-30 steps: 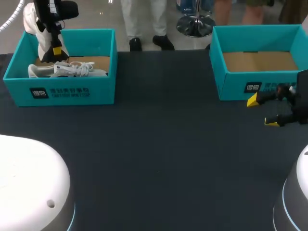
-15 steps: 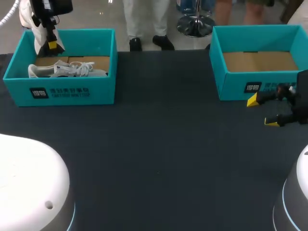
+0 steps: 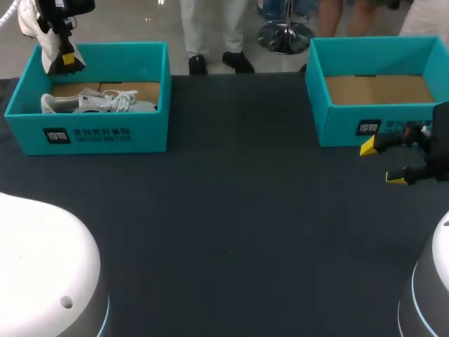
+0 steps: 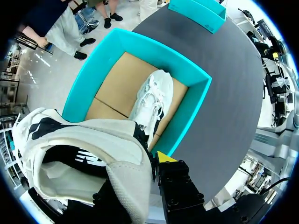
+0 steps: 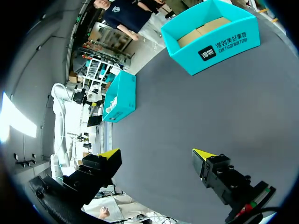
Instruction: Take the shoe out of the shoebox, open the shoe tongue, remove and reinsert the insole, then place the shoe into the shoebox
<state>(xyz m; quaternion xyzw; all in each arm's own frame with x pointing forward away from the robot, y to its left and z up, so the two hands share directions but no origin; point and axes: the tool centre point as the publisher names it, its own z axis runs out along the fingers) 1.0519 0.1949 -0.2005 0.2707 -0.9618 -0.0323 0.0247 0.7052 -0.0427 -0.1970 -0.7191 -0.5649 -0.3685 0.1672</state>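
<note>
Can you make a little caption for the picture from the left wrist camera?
Left gripper holds a white shoe above the teal shoebox, where a second shoe lies.

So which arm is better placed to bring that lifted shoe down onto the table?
Left, most likely. The left claw is shut on the lifted shoe above the left shoebox, while the right claw sits open and empty far across the table by the other shoebox.
</note>
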